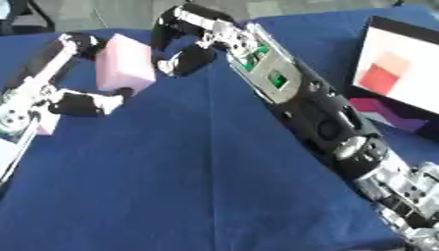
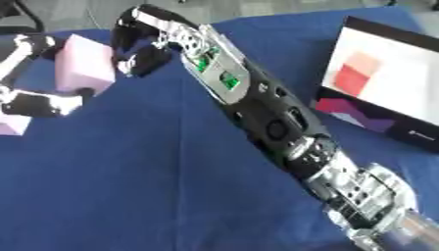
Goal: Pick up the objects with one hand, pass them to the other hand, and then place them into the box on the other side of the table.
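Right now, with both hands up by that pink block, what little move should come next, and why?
Probably the right hand should open its fingers wider beside the pink block. The left hand holds the block from its own side, and the right hand sits just beside it, seemingly not yet gripping. The box waits on the right.

block (image 1: 125,62) far left, between both hands | box (image 2: 386,81) far right

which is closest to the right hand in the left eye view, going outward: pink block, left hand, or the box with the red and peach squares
Measured from the right hand:
1. pink block, just to its left, right beside the fingers.
2. left hand, on the block's far side, lower left.
3. box, far off at the table's right edge, holding red and peach squares.
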Tool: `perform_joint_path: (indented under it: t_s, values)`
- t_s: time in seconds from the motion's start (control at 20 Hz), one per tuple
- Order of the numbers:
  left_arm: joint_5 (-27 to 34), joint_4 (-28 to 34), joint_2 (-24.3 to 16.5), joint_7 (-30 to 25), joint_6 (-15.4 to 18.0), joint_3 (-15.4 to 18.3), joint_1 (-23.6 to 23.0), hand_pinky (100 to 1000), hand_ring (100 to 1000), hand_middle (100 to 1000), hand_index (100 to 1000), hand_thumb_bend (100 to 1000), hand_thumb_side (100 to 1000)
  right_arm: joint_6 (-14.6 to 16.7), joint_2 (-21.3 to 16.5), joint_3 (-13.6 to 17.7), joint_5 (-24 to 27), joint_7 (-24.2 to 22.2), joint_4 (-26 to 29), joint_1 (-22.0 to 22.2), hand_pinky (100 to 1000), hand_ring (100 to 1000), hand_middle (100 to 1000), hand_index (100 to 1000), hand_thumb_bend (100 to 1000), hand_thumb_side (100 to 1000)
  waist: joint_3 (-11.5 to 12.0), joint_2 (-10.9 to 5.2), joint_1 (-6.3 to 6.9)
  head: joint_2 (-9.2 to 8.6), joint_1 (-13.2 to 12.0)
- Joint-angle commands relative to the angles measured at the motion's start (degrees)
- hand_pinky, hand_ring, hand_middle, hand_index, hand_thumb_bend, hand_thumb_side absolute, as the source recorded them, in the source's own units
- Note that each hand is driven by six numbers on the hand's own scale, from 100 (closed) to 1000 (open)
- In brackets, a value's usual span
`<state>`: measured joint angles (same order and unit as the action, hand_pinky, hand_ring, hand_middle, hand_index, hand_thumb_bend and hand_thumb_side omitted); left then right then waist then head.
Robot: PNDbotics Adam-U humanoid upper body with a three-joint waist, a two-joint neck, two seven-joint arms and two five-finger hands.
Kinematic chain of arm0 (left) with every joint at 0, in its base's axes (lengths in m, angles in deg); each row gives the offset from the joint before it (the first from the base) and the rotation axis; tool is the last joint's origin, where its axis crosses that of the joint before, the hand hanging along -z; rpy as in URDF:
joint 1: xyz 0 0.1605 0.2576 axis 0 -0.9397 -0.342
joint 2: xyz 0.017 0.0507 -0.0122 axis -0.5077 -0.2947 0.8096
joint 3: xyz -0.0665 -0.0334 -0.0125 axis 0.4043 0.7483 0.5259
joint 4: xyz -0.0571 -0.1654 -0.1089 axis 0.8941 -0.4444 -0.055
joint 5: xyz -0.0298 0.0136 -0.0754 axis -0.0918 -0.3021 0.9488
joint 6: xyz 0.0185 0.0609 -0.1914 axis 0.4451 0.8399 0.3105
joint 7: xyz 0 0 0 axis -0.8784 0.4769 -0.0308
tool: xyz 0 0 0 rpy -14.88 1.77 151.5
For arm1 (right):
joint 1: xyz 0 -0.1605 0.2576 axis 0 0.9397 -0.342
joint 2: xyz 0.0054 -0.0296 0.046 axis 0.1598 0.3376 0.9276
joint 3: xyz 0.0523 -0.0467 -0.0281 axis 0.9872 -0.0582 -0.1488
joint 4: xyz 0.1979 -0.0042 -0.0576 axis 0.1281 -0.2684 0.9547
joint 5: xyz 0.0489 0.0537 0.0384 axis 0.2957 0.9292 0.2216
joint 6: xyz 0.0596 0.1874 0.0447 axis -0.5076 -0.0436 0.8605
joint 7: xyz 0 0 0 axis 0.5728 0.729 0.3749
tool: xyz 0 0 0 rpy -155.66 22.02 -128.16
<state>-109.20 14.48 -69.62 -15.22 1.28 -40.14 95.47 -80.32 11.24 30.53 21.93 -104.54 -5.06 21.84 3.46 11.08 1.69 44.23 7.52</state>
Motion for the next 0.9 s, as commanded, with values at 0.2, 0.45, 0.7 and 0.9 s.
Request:
perform_joint_path:
  t_s: [0.2, 0.45, 0.7, 0.9]
  values:
    - [-1.1, 0.4, -0.5, 0.7, -0.6, 0.0, 0.3, 786, 720, 591, 547, 100, 100, -0.1, -0.8, 0.5, -1.9, -1.2, 3.2, -1.6, 895, 804, 752, 841, 480, 100, -0.2, -1.36, -0.32, -0.11, 0.1]
    - [-2.6, 0.2, -0.5, 1.7, -1.1, -0.1, 0.2, 783, 714, 582, 546, 100, 100, 0.4, -1.4, 0.9, -5.7, -4.3, 6.7, -1.9, 904, 842, 794, 899, 592, 128, -0.3, -1.38, -0.34, -0.11, 0.1]
    - [-2.9, 0.1, -0.3, 2.7, -1.6, 0.0, 0.1, 780, 706, 569, 545, 100, 100, 0.4, -1.6, 1.2, -6.5, -6.3, 8.7, -1.8, 904, 845, 798, 903, 613, 143, -0.3, -1.37, -0.33, -0.11, 0.2]
    - [-3.3, 0.1, -0.3, 3.0, -1.8, -0.1, 0.0, 780, 702, 563, 545, 100, 100, -0.3, -1.9, 1.1, -5.8, -6.7, 10.5, -1.8, 903, 844, 797, 902, 610, 150, -0.3, -1.33, -0.34, -0.11, 0.2]
